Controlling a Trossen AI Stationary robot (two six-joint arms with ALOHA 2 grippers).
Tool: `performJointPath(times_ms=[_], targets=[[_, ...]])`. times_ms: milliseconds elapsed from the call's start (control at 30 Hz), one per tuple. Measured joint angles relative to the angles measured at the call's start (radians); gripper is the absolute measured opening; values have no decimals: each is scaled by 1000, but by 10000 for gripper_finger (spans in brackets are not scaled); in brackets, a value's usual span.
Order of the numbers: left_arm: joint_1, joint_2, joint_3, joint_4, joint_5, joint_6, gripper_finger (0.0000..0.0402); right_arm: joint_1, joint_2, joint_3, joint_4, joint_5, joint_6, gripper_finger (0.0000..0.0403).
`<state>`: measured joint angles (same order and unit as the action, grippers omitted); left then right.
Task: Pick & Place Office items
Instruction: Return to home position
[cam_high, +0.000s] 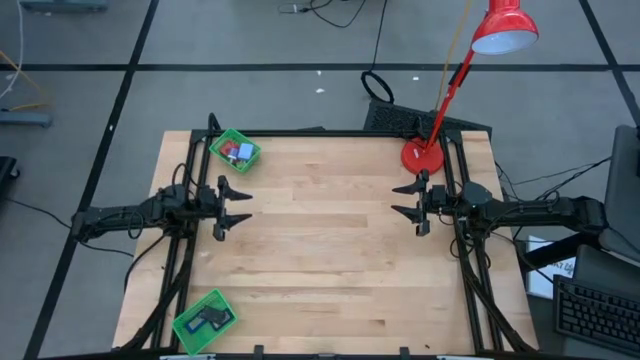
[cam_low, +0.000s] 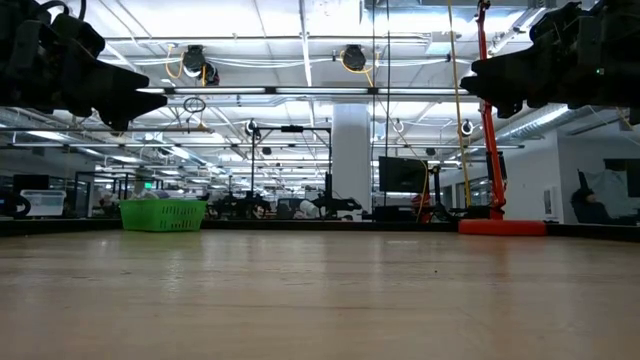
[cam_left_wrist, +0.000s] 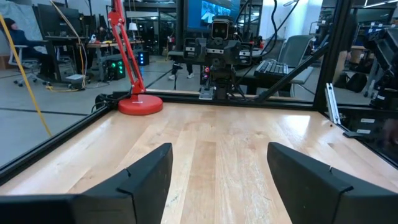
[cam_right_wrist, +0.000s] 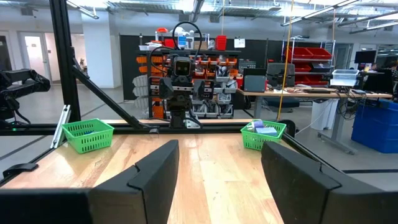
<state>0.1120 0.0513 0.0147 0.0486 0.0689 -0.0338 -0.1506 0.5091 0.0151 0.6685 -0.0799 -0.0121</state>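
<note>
From above, the left gripper (cam_high: 245, 207) and the right gripper (cam_high: 400, 200) face each other across the pale wood planks of the table (cam_high: 330, 260), each with its dark, angular jaws spread apart. The office items lie away from both. The red and blue pieces (cam_high: 236, 152) sit in the upper basket (cam_high: 218, 143), a green mesh square near the left jaws on the lamp's side. The dark pieces (cam_high: 212, 318) sit in the lower basket (cam_high: 185, 335), well apart on those jaws' other side. The red desk lamp (cam_high: 423, 157), round-based with a slim stem, stands just beside the right jaws.

At table height both grippers hang above the smooth boards, black and blocky. The upper basket (cam_low: 162, 215) shows beyond and below the left jaws, and the lamp's flat base (cam_low: 500, 227) below the right ones.

The left wrist view shows that gripper's matte, wedge-shaped fingers (cam_left_wrist: 146, 177) parted over the wood grain. The right arm (cam_left_wrist: 219, 50) is straight ahead and the lamp base (cam_left_wrist: 140, 104) off to one side.

The right wrist view shows its own fingers (cam_right_wrist: 155, 177) parted too. The left arm (cam_right_wrist: 180, 74) is ahead, with a basket on either flank: the upper basket (cam_right_wrist: 262, 135) holding pale blue pieces, and the lower basket (cam_right_wrist: 88, 135).
</note>
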Motion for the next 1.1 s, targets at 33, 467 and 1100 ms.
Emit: performJointPath(times_ms=[33, 467, 1100], targets=[[0, 0, 0, 0, 0, 0, 267, 0, 0, 0, 0, 0, 0, 220], [0, 0, 0, 0, 0, 0, 278, 0, 0, 0, 0, 0, 0, 219], [0, 0, 0, 0, 0, 0, 282, 0, 0, 0, 0, 0, 0, 221]])
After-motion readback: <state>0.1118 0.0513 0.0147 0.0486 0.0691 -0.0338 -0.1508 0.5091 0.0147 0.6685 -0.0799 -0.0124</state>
